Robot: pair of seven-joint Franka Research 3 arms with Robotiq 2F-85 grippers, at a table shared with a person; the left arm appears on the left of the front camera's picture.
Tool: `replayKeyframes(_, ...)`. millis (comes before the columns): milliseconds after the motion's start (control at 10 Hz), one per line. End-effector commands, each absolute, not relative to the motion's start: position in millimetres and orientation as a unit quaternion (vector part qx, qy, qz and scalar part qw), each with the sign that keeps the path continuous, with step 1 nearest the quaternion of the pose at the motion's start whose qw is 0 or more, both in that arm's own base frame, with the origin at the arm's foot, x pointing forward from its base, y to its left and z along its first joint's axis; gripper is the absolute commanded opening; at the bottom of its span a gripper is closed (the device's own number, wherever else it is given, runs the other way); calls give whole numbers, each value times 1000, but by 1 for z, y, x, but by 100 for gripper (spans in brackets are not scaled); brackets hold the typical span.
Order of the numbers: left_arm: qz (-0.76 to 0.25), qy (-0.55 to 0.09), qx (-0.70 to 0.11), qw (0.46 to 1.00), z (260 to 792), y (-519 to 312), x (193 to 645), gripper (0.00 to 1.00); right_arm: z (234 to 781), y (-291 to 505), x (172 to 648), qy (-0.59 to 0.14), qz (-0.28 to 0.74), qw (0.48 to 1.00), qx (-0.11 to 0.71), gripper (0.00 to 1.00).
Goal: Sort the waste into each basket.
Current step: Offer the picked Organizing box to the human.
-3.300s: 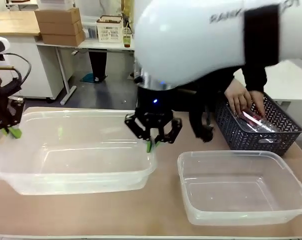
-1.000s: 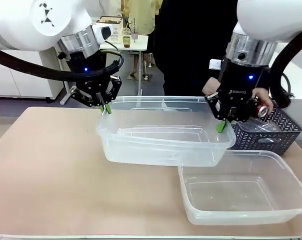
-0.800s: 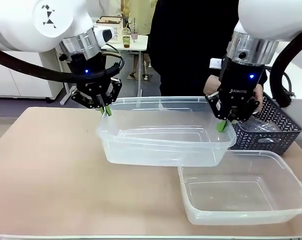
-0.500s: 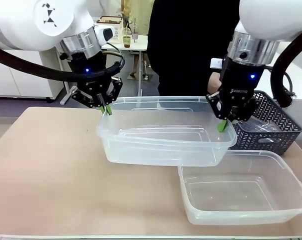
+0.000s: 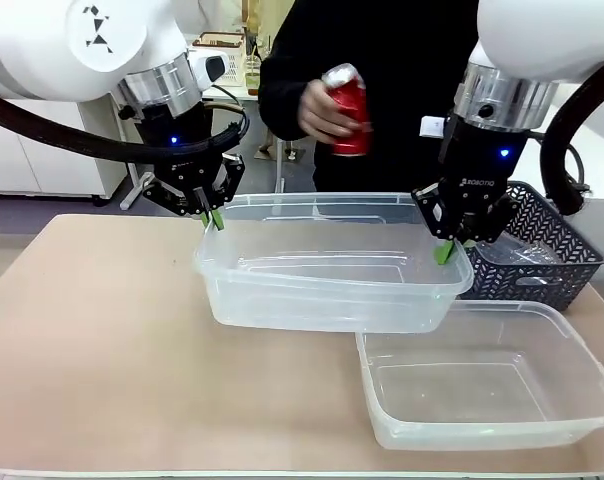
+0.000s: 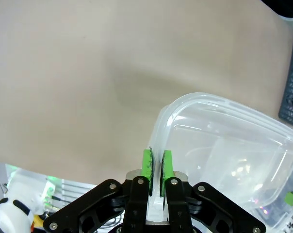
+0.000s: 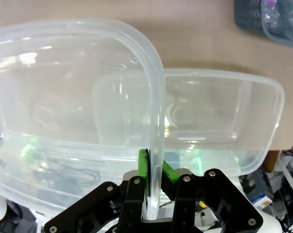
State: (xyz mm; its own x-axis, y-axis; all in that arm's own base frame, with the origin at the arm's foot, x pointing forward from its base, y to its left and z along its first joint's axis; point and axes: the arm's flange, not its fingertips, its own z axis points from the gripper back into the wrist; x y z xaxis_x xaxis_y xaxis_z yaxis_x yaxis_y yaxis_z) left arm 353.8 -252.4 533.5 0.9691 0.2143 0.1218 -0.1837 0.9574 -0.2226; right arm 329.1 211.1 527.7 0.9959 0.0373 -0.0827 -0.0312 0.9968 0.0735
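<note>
My left gripper [image 5: 210,217] and right gripper [image 5: 444,250] are clamped on opposite rims of one clear tub [image 5: 322,300], holding it off the table. A person's hand [image 5: 317,112] holds a red can [image 5: 350,110] above the tub's far side. The second tub [image 5: 452,307] rests near right. Step in hand: presenting the tub to receive the can. Next move: hold the tub level and steady.

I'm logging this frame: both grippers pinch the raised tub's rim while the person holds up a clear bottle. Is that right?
Not quite. In the front view the person's hand holds up a red can, not a clear bottle. The left gripper and right gripper do pinch the rim of the raised tub.
</note>
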Motion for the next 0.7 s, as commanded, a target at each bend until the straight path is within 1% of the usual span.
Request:
replayKeyframes(0,107,-77,-112,985,539,-254,357,9,530,214,325,43,27,998,38,5)
replayKeyframes(600,107,-77,-112,985,539,-254,357,9,530,214,325,43,27,998,38,5)
